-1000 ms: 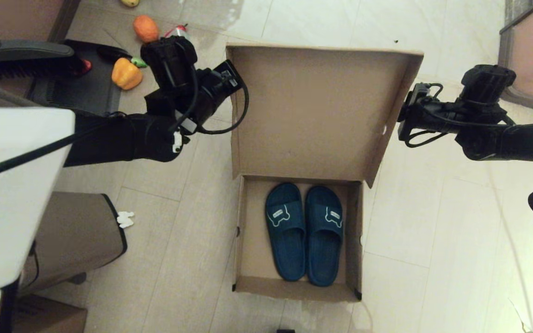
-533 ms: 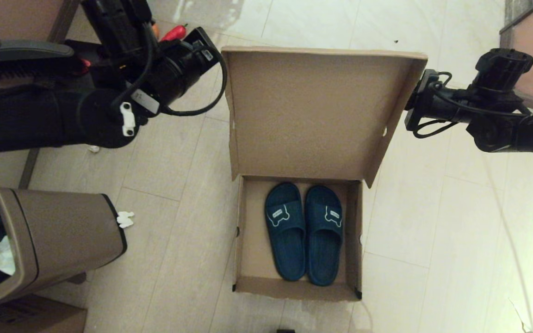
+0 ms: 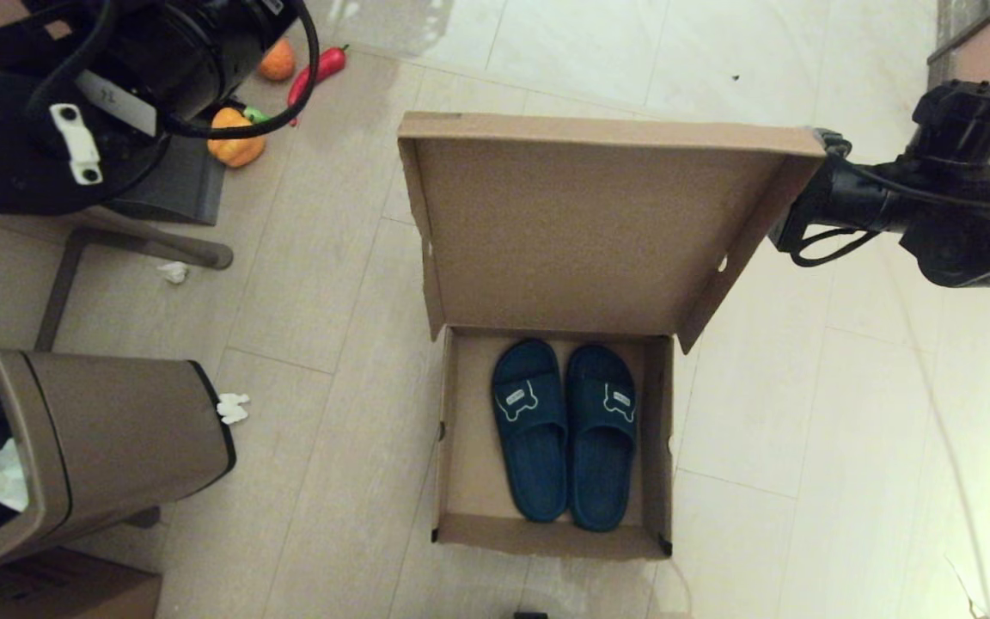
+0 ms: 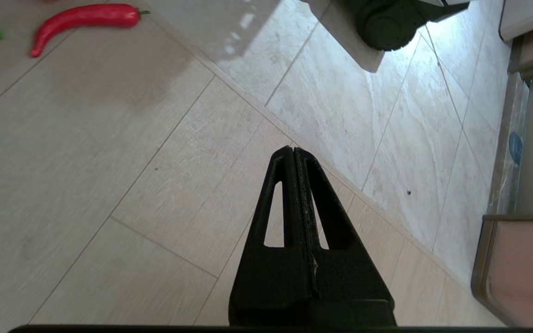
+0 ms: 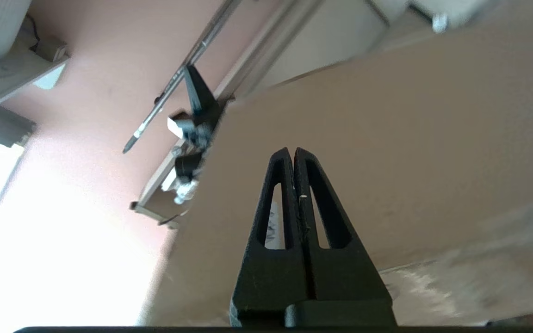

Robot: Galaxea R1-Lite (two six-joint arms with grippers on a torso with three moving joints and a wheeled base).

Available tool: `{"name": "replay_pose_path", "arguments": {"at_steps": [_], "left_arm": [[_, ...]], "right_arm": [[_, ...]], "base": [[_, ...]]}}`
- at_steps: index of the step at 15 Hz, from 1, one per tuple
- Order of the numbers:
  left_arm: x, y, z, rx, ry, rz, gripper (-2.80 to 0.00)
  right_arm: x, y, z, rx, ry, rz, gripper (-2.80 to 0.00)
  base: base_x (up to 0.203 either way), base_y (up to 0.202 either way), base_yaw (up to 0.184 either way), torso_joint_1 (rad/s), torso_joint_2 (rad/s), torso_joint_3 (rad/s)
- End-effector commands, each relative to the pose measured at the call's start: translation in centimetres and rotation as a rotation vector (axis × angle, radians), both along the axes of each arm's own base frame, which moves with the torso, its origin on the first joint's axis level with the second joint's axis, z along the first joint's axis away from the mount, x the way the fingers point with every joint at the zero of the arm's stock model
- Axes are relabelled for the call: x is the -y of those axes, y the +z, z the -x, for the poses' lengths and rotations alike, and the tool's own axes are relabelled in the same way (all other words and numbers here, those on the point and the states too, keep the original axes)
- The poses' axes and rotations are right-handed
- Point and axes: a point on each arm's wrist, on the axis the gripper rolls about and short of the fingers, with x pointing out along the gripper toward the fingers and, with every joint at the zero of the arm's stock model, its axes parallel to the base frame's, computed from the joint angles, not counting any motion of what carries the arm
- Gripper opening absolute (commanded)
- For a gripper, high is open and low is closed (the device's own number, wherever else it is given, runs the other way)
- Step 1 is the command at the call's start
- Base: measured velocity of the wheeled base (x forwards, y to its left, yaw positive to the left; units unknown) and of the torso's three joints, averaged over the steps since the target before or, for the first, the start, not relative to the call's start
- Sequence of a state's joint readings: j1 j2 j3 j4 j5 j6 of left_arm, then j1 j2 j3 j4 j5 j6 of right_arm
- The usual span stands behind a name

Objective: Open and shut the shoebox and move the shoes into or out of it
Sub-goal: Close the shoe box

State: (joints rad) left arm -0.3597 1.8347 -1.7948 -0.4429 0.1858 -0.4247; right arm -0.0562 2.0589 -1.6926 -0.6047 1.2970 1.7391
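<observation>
The shoebox (image 3: 454,447) stands on the floor in the middle, its hinged lid (image 3: 581,223) raised and leaning toward me. Both teal-blue shoes (image 3: 529,430) (image 3: 602,434) lie side by side inside, toes at the lid end. My right arm (image 3: 933,223) reaches behind the lid's far right corner, which hides its fingers in the head view. In the right wrist view my right gripper (image 5: 293,150) is shut, its tips close against the lid's outer face (image 5: 387,138) near a white label (image 5: 273,226). My left arm (image 3: 74,112) is up at the far left, its gripper (image 4: 293,149) shut over bare floor.
A brown trash bin (image 3: 100,438) stands at the left, with a cardboard carton (image 3: 74,593) below it. A red chili (image 3: 314,69), a yellow pepper (image 3: 233,142) and an orange fruit (image 3: 276,60) lie on the floor at the back left. Furniture (image 3: 985,34) stands at the back right.
The left arm has lifted and swung away from the lid's left edge to the far left. The right arm has gone behind the lid's right corner, and the lid has tipped toward me.
</observation>
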Motion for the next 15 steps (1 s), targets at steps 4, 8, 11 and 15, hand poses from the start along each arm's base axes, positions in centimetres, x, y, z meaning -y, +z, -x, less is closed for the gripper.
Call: {"name": "replay_pose_path", "arguments": {"at_steps": [4,8,11,15], "left_arm": [[2.3,-4.2,-5.9,-0.061,-0.068,-0.049,-2.80],[4.9,-6.3,-6.0,-0.114,-0.115,-0.061,-2.80],[6.1,-8.5,-4.8,-0.194,-0.122,-0.085,-2.80],[4.4,-11.8,-0.9,-0.339,-0.066,-0.153,-2.80]], "right_arm": [[-0.6,-1.1,7.8,-0.103,0.015,-0.004,-2.80],[-1.2,-4.4,17.6,-0.166,0.021,-0.007,-2.80],[-1.6,-6.1,22.1,-0.112,0.009,0.009,-2.80],[-1.7,-9.0,23.9,0.243,-0.033,0.156,-2.80]], "base": [[0.000,0.000,0.000,0.000,0.00,0.000],[0.000,0.000,0.000,0.000,0.00,0.000],[0.000,0.000,0.000,0.000,0.00,0.000],[0.000,0.000,0.000,0.000,0.00,0.000]]}}
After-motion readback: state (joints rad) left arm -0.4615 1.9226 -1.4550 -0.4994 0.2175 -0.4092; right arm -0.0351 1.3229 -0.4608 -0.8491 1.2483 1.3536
